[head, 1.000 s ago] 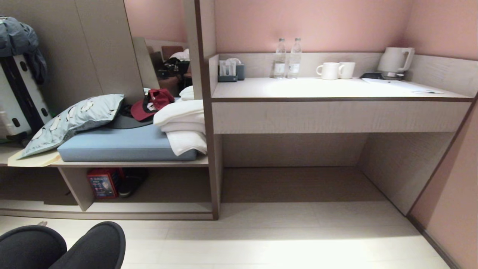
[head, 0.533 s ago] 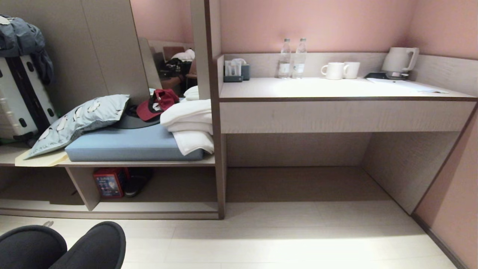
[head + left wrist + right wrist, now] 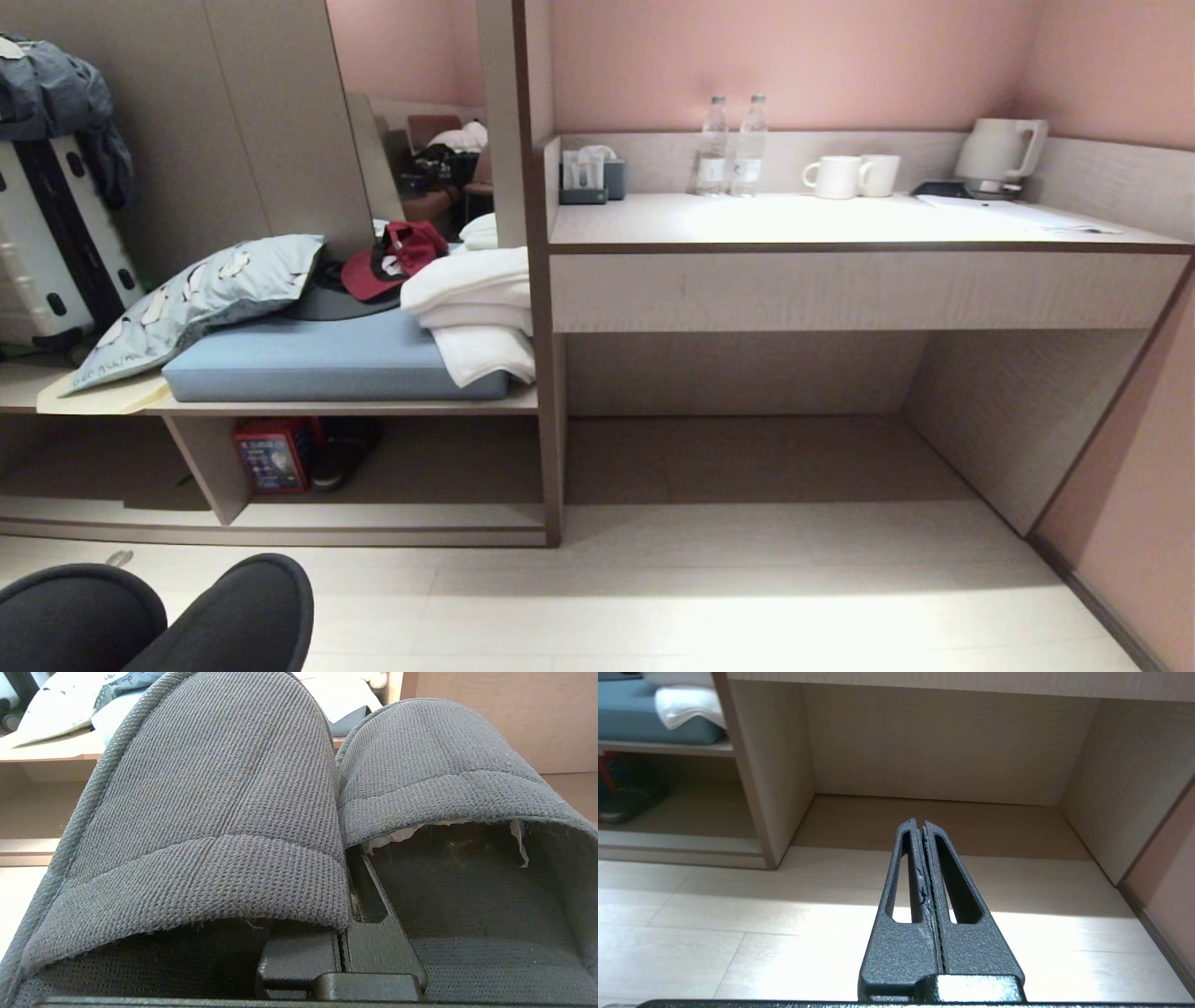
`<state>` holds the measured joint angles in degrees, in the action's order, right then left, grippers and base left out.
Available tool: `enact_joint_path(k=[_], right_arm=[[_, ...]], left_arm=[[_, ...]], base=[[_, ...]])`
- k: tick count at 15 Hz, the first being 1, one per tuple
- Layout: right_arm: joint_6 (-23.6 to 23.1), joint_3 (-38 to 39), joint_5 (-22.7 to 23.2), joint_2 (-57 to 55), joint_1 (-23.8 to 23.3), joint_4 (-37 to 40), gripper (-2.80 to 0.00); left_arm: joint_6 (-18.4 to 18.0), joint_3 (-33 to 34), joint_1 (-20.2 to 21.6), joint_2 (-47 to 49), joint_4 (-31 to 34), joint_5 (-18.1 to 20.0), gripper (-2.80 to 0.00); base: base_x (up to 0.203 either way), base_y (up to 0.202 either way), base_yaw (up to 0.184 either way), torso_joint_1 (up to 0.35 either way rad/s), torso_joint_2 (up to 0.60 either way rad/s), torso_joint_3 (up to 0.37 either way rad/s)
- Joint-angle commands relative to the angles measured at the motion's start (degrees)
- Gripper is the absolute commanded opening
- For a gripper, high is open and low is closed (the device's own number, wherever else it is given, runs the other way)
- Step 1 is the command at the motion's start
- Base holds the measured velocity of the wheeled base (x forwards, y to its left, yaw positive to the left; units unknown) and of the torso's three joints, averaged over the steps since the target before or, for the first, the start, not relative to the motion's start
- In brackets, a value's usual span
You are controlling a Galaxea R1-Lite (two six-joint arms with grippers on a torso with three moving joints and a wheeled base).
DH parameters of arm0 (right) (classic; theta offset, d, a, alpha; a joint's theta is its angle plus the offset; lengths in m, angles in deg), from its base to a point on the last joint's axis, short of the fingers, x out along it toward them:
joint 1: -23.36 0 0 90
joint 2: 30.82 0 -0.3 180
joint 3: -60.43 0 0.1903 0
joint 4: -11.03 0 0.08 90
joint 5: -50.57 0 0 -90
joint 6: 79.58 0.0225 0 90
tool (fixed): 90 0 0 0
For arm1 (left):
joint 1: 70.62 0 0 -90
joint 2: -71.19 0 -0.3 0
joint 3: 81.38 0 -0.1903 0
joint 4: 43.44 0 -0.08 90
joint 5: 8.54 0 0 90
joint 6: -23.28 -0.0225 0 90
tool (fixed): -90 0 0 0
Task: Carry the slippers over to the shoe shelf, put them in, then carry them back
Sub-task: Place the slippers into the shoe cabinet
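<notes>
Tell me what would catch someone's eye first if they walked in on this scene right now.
Probably the pair of dark slippers looming at the lower left of the head view, clamped in the left tool. Next, the low shoe shelf under the blue cushion, already holding a red box and a dark shoe. The right tool hangs shut and empty before the desk recess.

No text, brand or number can be made out. The water bottles [image 3: 731, 147] far on the desk [image 3: 840, 224] bear labels, and the red box [image 3: 272, 455] in the shoe shelf [image 3: 392, 515] has print; both are too small to read.
</notes>
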<state>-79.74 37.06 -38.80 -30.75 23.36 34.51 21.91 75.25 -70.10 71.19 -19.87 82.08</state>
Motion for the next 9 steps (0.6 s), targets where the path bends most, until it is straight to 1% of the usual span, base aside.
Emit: enact_joint_path(k=[1,9], right_arm=[[-0.02,0.0,-0.01,0.01,0.0,-0.02,-2.8],[-0.02,0.0,-0.01,0.01,0.07,-0.02,-2.8]], left_arm=[[-0.03,0.0,0.02,0.0,-0.03,0.08,-2.8],[-0.03,0.0,0.02,0.0,-0.03,0.0,-2.8]], base=[[0.0,0.0,0.0,0.0,0.0,0.0],[0.0,0.0,0.0,0.0,0.0,0.0]])
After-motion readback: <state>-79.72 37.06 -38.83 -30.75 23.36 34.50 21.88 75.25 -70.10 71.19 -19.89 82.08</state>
